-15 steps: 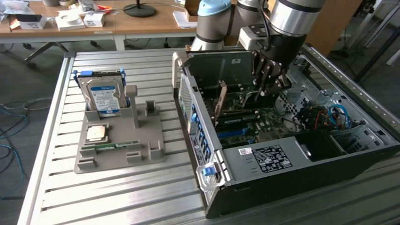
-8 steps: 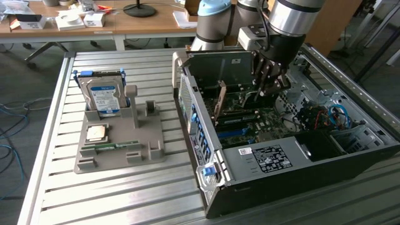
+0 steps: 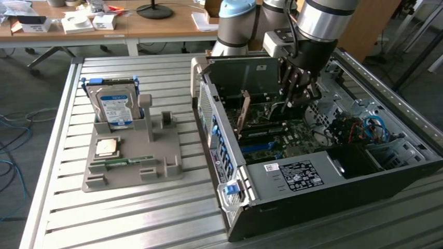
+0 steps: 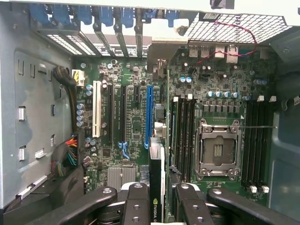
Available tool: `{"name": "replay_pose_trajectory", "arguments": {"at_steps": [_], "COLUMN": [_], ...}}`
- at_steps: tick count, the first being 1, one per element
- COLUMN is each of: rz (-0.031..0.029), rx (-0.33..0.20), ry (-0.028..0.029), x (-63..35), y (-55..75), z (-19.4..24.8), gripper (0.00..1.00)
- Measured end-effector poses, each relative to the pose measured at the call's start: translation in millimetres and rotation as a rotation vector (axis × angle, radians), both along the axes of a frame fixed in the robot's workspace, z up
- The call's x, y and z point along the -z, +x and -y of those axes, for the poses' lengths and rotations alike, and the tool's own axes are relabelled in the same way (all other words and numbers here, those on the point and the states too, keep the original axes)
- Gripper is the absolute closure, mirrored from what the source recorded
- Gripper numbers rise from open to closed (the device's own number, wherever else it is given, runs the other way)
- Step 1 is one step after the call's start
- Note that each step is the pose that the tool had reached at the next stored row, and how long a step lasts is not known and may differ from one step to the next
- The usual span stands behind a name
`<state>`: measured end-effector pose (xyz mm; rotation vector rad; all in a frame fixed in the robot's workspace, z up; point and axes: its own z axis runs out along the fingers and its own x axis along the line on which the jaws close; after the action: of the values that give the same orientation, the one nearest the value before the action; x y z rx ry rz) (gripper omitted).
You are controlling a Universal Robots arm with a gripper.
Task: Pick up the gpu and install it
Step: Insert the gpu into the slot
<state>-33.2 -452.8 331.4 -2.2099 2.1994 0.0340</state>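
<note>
The gpu (image 4: 156,168) shows edge-on in the wrist view as a thin dark card with a green logo, clamped between my two black fingers (image 4: 138,201). My gripper (image 4: 161,199) is shut on it. The card hangs over the green motherboard (image 4: 126,136), running alongside the long blue slot (image 4: 149,115) towards the rear bracket openings. Whether it touches a slot I cannot tell. In the exterior view my gripper (image 3: 299,96) reaches down into the open computer case (image 3: 332,176), and the gpu's pale end bracket (image 3: 244,114) points at the case's rear wall.
On the exterior view's left, a grey fixture (image 3: 132,171) holds a silver hard drive (image 3: 114,106), a CPU (image 3: 107,148) and a RAM stick (image 3: 124,162). Inside the case are an empty CPU socket (image 4: 218,150), memory slots and cable bundles (image 4: 68,154). The slatted metal table (image 3: 138,218) carries everything.
</note>
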Motion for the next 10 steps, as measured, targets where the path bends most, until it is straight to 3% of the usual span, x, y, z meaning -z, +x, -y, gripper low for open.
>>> {"name": "replay_pose_trajectory", "arguments": {"at_steps": [10], "rz": [0.0015], "rx": [0.0], "ry": [0.0003], "x": [3.9], "y": [0.0], "z": [0.0], "gripper": [0.74]}}
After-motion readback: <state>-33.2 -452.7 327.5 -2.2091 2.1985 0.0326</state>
